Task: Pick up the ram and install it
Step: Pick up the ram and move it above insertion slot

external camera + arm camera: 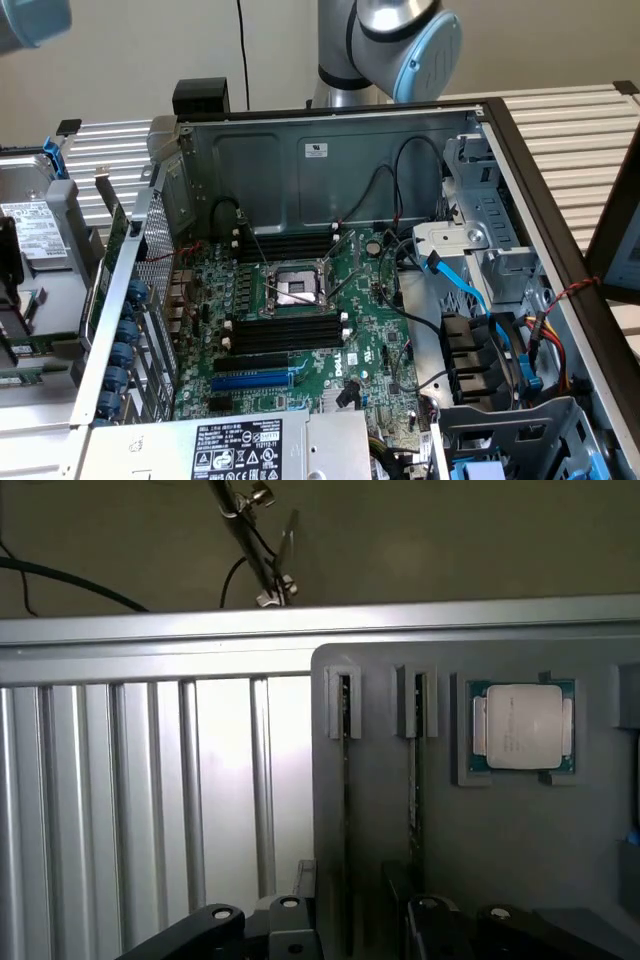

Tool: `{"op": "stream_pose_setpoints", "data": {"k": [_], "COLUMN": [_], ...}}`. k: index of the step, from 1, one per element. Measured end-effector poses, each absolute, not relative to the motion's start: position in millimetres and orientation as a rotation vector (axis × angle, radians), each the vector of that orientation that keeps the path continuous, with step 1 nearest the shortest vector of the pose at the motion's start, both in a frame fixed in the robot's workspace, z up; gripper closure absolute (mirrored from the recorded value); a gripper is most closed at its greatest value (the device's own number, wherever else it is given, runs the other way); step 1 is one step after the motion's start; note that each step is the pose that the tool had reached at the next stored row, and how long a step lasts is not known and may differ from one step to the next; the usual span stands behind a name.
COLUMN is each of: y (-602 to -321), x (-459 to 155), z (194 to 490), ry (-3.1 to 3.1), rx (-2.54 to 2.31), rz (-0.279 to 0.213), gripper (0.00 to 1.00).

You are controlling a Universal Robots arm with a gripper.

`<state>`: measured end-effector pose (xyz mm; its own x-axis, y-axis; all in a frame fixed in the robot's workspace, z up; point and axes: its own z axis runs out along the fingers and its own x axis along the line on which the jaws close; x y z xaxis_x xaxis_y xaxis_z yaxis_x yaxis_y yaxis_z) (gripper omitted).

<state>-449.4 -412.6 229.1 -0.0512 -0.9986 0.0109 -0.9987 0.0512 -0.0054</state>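
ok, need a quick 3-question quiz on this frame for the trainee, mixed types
1. True or false: the claw is shut on something.
2. What sits in the grey tray beside its two narrow slots? A) a fan B) a CPU chip C) a screwdriver
3. What colour is the long expansion slot on the motherboard?

Key: 1 false, the claw is open and grips nothing; 2 B; 3 blue.

White letters on the green motherboard (345, 368) seem to spell DELL. The label on the power supply (240, 450) and the sticker on the case wall (327, 150) carry print too small to read.
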Motion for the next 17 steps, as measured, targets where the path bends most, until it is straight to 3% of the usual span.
{"op": "stream_pose_setpoints", "data": {"k": [17], "y": [-413], "x": [-450], "z": [209], "ry": [-2.267], "rx": [2.172], "rz": [0.022], "gripper": [0.61]}}
